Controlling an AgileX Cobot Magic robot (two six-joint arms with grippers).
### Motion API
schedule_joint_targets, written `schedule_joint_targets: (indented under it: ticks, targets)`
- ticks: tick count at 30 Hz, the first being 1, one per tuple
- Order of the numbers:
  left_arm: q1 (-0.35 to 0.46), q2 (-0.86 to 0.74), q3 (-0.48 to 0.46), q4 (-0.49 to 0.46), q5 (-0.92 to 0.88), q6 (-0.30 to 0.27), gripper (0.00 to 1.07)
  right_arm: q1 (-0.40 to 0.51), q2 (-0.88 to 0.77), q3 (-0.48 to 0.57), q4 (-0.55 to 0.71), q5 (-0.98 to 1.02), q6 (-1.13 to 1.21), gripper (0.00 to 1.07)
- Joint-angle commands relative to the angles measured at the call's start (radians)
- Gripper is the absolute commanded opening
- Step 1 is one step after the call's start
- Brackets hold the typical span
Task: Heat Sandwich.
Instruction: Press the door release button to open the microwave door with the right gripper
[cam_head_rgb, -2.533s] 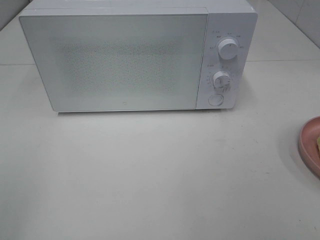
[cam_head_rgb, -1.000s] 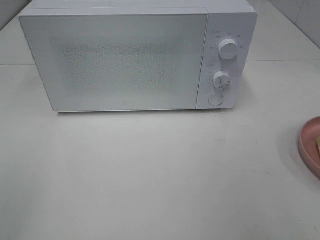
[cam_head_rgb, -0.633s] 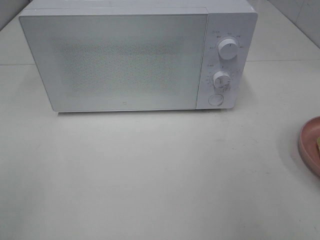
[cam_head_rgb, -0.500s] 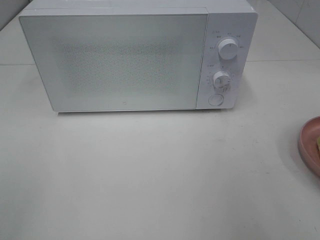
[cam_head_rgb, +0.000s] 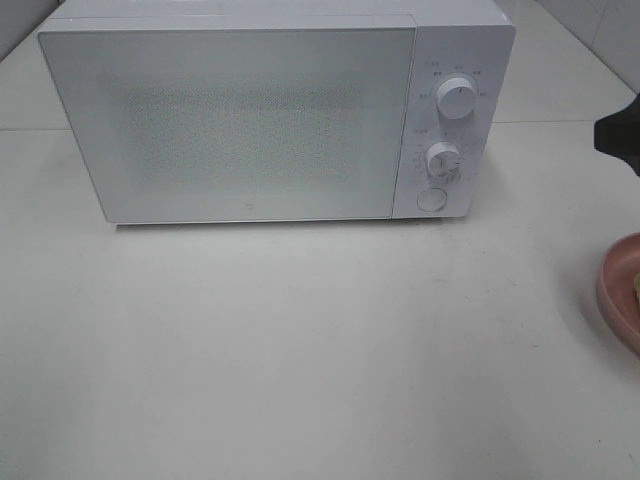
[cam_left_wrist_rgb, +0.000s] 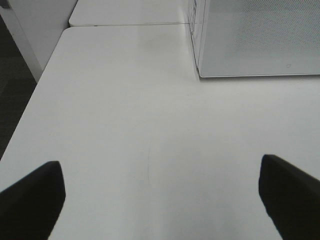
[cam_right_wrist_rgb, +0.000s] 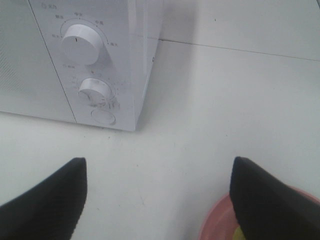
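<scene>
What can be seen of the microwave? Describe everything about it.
The microwave is a white box standing upright on the pale table. Its wide door is shut, its speckled panel hiding the inside. A strip on the right carries an upper dial, a lower dial and a round button below. Only the table touches it.

At your high camera's right edge, the round pink plate (cam_head_rgb: 622, 292) is cut to a crescent and the stacked sandwich (cam_head_rgb: 637, 286) on it to a yellow-green sliver. In the right wrist view, a black finger (cam_right_wrist_rgb: 265, 200) of the right claw (cam_right_wrist_rgb: 159, 175) covers part of both. Dial markings on the white microwave (cam_head_rgb: 270, 120) are too small to read.
</scene>
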Motion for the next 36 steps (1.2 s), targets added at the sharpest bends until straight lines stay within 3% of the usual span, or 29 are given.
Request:
schedule_joint_targets:
  ticks: [1, 12, 17, 25, 29, 36]
  targets:
    - [0.002, -0.028, 0.003, -0.007, -0.008, 0.002, 1.00, -0.007, 0.061, -0.007, 0.003, -0.125, 0.006, 0.76]
    - [0.002, -0.028, 0.003, -0.007, -0.008, 0.002, 1.00, -0.004, 0.242, 0.013, 0.005, -0.489, 0.002, 0.76]
    - [0.002, -0.028, 0.003, -0.007, -0.008, 0.002, 1.00, 0.000, 0.308, 0.110, 0.129, -0.740, -0.049, 0.76]
    - [0.002, -0.028, 0.003, -0.007, -0.008, 0.002, 1.00, 0.141, 0.367, 0.235, 0.300, -1.002, -0.194, 0.76]
    - [0.002, -0.028, 0.003, -0.007, -0.008, 0.002, 1.00, 0.236, 0.415, 0.296, 0.452, -1.142, -0.228, 0.76]
    - [0.002, -0.028, 0.003, -0.007, -0.008, 0.002, 1.00, 0.354, 0.495, 0.355, 0.562, -1.335, -0.227, 0.76]
